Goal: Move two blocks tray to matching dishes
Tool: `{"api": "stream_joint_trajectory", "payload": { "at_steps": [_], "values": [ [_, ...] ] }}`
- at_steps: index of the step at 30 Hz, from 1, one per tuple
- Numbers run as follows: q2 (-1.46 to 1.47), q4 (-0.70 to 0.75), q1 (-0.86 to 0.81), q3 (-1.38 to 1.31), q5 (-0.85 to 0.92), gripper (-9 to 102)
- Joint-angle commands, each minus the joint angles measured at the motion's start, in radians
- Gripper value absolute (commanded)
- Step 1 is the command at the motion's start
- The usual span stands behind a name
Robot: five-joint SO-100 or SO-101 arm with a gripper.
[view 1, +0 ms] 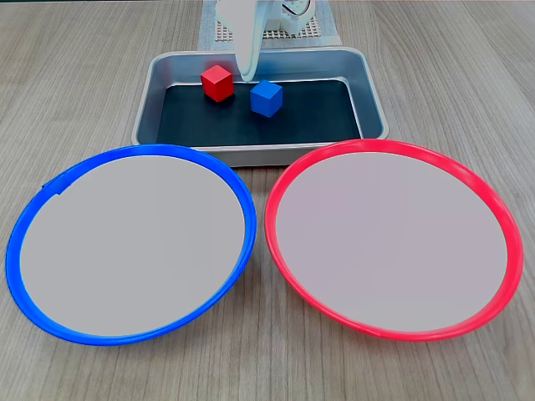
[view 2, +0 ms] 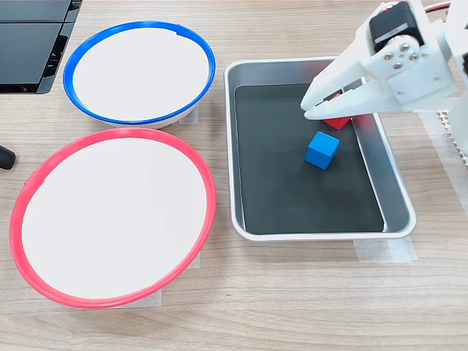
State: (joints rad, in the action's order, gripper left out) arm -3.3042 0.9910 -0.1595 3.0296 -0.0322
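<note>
We see both blocks on the black floor of the tray: the red block and the blue block, near each other. The white gripper hangs over the red block; we cannot tell how far its jaws are apart. The 2 dishes, blue-rimmed dish and red-rimmed dish, hold nothing.

I see a wood-grain table, a white mesh mat at its far edge, and a black panel in one corner.
</note>
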Motion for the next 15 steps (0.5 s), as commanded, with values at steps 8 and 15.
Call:
{"api": "stream_joint_trajectory", "payload": {
  "at_steps": [8, 15],
  "values": [
    [0.005, 0.012, 0.006, -0.028, 0.129, 0],
    [0.399, 0.201, -0.060, -0.357, 1.074, 0]
  ]
}}
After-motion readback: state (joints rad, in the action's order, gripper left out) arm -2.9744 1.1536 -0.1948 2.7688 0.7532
